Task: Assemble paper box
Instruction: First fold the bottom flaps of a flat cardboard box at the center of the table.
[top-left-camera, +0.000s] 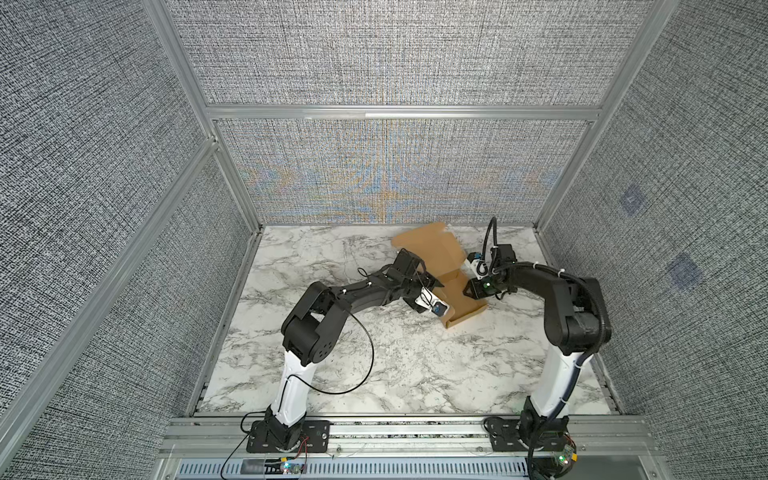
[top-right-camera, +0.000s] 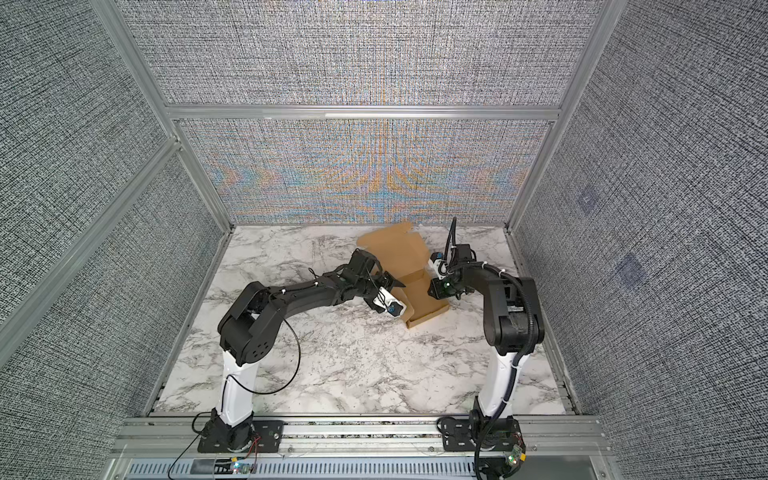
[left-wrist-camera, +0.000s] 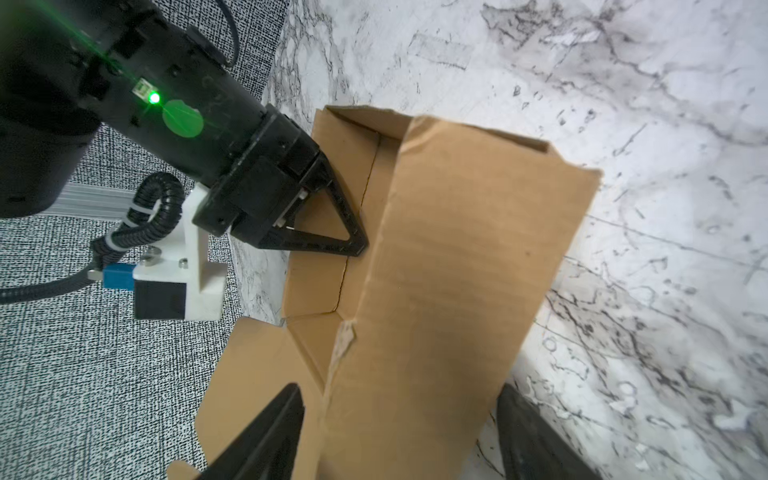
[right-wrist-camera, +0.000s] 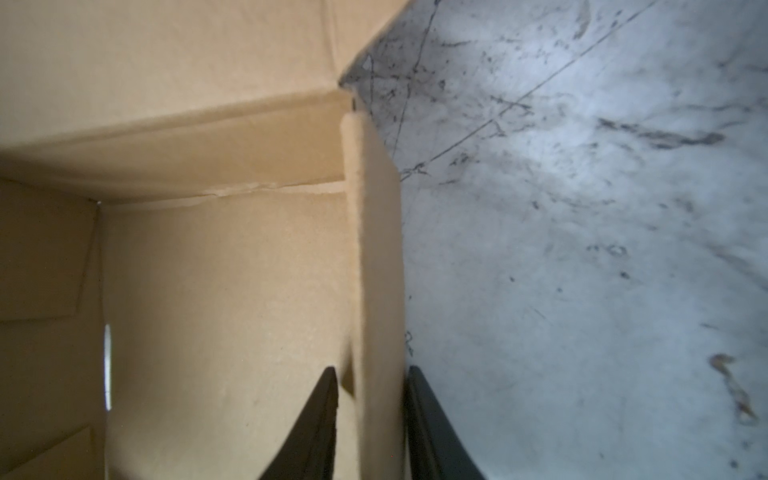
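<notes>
In both top views the paper box (top-left-camera: 432, 249) (top-right-camera: 395, 249) lies half-formed on the bench (top-left-camera: 374, 353), in the far half, near the middle. Its lid part lies spread out on the far side and its shallow tray on the near side. The left end effector (top-left-camera: 432, 284) (top-right-camera: 395, 284) is at the tray's left side and the right end effector (top-left-camera: 469, 291) (top-right-camera: 434, 291) at its right side. The step in hand looks like raising and tucking the left wall while the right one is braced.

In the left wrist view, the left end effector (left-wrist-camera: 399, 388) has its fingers wide apart on either side of a tall panel of the paper box (left-wrist-camera: 457, 249). I cannot tell whether the pads bear on the panel yet. Across the tray, the right end effector (left-wrist-camera: 357, 245) has its tips drawn together on the opposite wall.

In the right wrist view, the right end effector (right-wrist-camera: 374, 374) is clamped on the thin side wall of the paper box (right-wrist-camera: 208, 291), one finger inside the tray and one outside over the bench (right-wrist-camera: 582, 208).

To do this well, the right grip should stay firm and low so the tray cannot slide or lift. The left end effector should fold the panel along its scored crease rather than across the board. It should push inward evenly and follow the panel down until its edge seats against the tray floor. Corrugated board springs back, so it is better not to let go until the panel is seated.
</notes>
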